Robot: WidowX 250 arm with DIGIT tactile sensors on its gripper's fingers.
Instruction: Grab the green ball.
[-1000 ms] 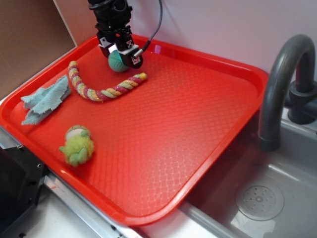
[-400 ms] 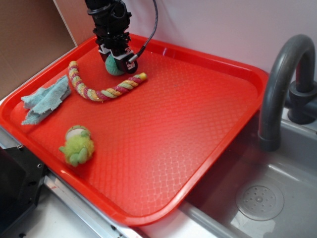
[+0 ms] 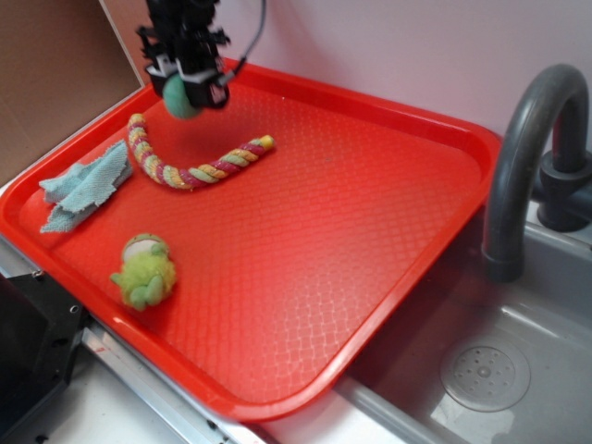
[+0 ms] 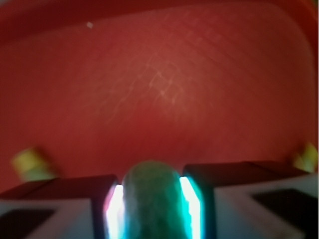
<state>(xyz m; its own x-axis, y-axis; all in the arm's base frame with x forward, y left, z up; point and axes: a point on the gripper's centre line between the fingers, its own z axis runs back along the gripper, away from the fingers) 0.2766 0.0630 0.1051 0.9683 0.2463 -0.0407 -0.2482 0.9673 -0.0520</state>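
Observation:
The green ball [image 3: 180, 99] is a small teal knitted ball. It hangs above the far left corner of the red tray [image 3: 370, 213], pinched between the fingers of my gripper [image 3: 185, 88]. In the wrist view the green ball [image 4: 152, 199] fills the gap between the two pads, which press on its sides, so my gripper [image 4: 152, 204] is shut on it. The tray floor lies blurred below the ball.
A striped rope toy [image 3: 190, 162] curves across the tray just in front of the ball. A pale blue cloth [image 3: 85, 185] lies at the left rim. A fuzzy lime plush toy [image 3: 143, 270] sits near the front edge. A grey faucet [image 3: 527, 148] and sink [image 3: 481, 370] are on the right.
My gripper has closed on the green ball, lifted it off the tray and carried it left, away from the rope toy's end.

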